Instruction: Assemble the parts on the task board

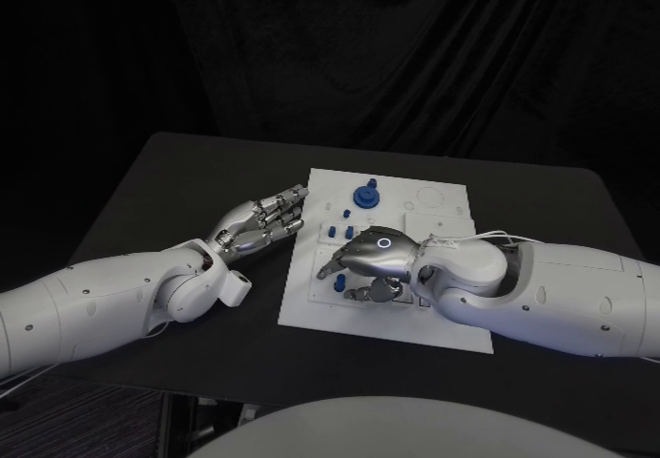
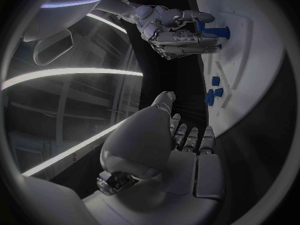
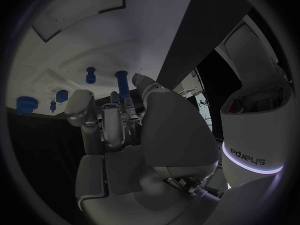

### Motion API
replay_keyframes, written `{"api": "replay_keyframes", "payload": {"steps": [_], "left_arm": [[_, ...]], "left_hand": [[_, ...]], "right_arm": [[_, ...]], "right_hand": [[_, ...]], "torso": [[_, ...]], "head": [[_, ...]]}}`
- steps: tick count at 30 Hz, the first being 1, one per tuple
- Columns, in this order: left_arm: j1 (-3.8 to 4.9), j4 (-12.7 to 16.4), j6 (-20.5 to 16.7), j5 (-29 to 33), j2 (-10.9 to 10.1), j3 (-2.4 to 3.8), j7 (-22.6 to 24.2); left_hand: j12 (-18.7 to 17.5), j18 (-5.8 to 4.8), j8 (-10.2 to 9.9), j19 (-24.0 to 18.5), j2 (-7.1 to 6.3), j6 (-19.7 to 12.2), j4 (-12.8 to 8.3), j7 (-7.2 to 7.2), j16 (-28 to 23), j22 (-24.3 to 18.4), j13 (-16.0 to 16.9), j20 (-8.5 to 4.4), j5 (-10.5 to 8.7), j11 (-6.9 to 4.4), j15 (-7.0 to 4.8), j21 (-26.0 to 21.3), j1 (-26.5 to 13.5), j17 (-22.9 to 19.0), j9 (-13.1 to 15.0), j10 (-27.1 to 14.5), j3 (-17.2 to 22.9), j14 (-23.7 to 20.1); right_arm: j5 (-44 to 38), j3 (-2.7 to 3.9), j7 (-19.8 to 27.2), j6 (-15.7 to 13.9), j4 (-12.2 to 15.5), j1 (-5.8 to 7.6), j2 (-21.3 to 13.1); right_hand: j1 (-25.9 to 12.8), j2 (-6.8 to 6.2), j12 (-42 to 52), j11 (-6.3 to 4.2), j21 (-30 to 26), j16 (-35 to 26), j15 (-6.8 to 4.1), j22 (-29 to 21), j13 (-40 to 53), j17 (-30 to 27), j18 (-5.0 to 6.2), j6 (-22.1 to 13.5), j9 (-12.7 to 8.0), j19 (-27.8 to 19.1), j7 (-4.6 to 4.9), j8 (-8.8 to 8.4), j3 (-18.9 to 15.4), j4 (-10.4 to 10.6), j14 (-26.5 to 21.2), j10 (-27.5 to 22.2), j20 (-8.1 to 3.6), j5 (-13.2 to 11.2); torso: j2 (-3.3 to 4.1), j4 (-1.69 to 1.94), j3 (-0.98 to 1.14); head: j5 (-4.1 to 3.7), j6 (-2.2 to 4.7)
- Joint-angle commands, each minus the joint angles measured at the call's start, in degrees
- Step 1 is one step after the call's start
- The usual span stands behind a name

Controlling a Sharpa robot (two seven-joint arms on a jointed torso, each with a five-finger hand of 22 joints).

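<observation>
Several blue parts [image 1: 340, 232] loose on the board [image 1: 441, 224].
One peg [image 3: 122, 84] stands at my right robot hand [image 1: 369, 262]; left robot hand [image 1: 264, 221] spread, idle.

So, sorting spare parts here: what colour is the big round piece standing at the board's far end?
Blue, clearest in the head view: the round piece.

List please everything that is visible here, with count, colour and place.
table: one, black, under everything.
board: one, white, middle of the table.
knob: one, blue, round, standing at the board's far side.
small parts: several, blue, exact count unclear, on the board between the knob and the right hand.
peg: one, blue, upright at the right hand's fingers; whether it is gripped cannot be told.
left hand: one, silver, fingers apart, holding nothing, above the table beside the board's left edge.
right hand: one, silver, over the board's middle.
</observation>
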Motion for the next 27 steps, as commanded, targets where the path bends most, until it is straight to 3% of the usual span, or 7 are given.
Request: {"api": "replay_keyframes", "payload": {"steps": [1,9,16,18,20,23,27], "left_arm": [[-0.1,0.0,0.7,0.2,0.0,0.06,6.6],[-0.18,0.2,0.5,0.2,-0.4,0.06,6.6],[-0.2,0.6,-0.2,0.2,-0.7,0.05,6.7],[-0.2,0.9,-0.3,0.2,-0.8,0.05,6.7],[-0.2,1.1,-0.5,0.2,-0.9,0.05,6.6],[-0.2,1.1,-0.7,0.2,-1.0,0.05,6.6],[-0.2,1.2,-0.8,0.2,-1.1,0.05,6.5]], "left_hand": [[-0.4,0.76,-0.1,-0.1,0.55,-0.3,-0.1,0.0,-0.4,0.0,-0.1,0.46,-0.39,0.13,0.49,0.0,0.2,-0.1,0.0,-0.2,0.4,0.0],[-0.4,0.77,-0.1,-0.1,0.56,-0.3,-0.1,0.01,-0.4,0.1,-0.1,0.47,-0.42,0.14,0.49,0.0,0.2,-0.1,0.0,-0.2,0.4,0.0],[-0.2,0.89,0.0,-0.1,0.55,-0.2,-0.1,0.0,-0.4,0.0,0.0,0.34,0.12,0.14,0.22,0.0,0.1,-0.1,0.0,-0.2,0.5,0.0],[-0.2,0.95,0.0,-0.1,0.54,-0.1,-0.2,0.01,-0.4,0.0,0.0,0.26,0.46,0.15,0.09,0.0,0.2,-0.1,0.0,-0.2,0.6,0.0],[-0.1,0.97,0.0,-0.1,0.53,-0.1,-0.2,0.02,-0.4,0.0,0.0,0.22,0.69,0.16,0.02,0.0,0.2,-0.1,0.0,-0.2,0.6,0.0],[-0.1,0.98,0.0,-0.1,0.52,0.0,-0.2,0.02,-0.4,0.0,0.0,0.21,0.71,0.16,0.0,0.0,0.2,-0.1,0.0,-0.2,0.6,0.0],[-0.1,0.98,0.0,-0.1,0.52,0.0,-0.2,0.02,-0.4,0.0,0.0,0.21,0.71,0.16,0.0,0.0,0.2,-0.1,0.0,-0.2,0.6,0.0]], "right_arm": [[0.6,0.05,-0.6,-1.0,0.7,-0.14,-0.9],[8.0,0.27,0.8,-9.7,4.7,3.2,-6.6],[21.4,0.19,1.4,-15.4,10.2,9.54,-15.9],[24.6,0.13,1.1,-16.6,11.0,10.51,-18.2],[27.6,0.08,-0.9,-17.0,11.6,11.38,-21.3],[28.0,0.04,-5.7,-13.2,11.6,11.66,-23.5],[23.7,0.02,-14.0,-4.6,12.0,10.01,-25.8]], "right_hand": [[-0.1,-0.06,0.8,0.24,-1.4,-0.7,0.18,7.1,0.4,-0.8,0.53,-1.6,-0.7,-1.0,0.04,-0.01,-1.5,0.6,-0.9,-1.5,0.16,0.2],[2.0,0.05,3.1,0.66,-1.9,-0.4,0.51,7.1,1.3,-0.6,0.59,-0.3,-1.3,-1.1,1.33,0.6,-3.3,2.8,-0.9,-4.3,0.5,0.3],[3.2,1.29,13.2,-0.23,1.8,1.6,0.55,8.0,5.5,1.9,0.05,4.1,-1.5,1.2,5.3,2.07,-2.2,3.1,1.0,0.1,0.35,0.2],[2.2,0.22,34.6,-3.88,4.5,3.0,-0.49,8.7,19.4,4.0,-0.21,8.5,-1.0,2.5,5.58,3.52,-3.9,2.3,2.3,4.8,-1.51,0.1],[-0.1,1.8,69.5,-5.16,8.6,5.2,-1.72,9.6,60.0,7.2,-1.15,13.5,0.6,4.6,4.45,5.95,-4.0,3.7,4.2,22.9,-2.18,0.3],[-3.0,1.7,77.9,-4.44,15.1,9.1,-2.21,11.3,80.7,14.3,-2.51,16.4,2.9,7.8,3.67,9.06,-5.4,5.5,7.5,44.2,-2.05,0.0],[-12.4,3.33,77.9,-4.44,18.0,10.8,-2.31,12.0,80.7,17.8,-3.05,14.4,4.7,9.1,3.79,10.24,-9.0,6.9,8.9,44.2,-2.15,0.1]], "torso": [[-0.02,-0.02,0.01],[-0.02,-0.03,0.05],[-0.03,-0.19,0.12],[-0.05,-0.16,0.1],[-0.05,-0.15,0.08],[-0.05,-0.09,0.01],[-0.11,0.04,-0.15]], "head": [[0.06,-0.01],[-0.01,-0.01],[-0.32,-0.01],[-0.63,-0.01],[-1.0,-0.01],[-1.49,-0.01],[-1.75,-0.01]]}}
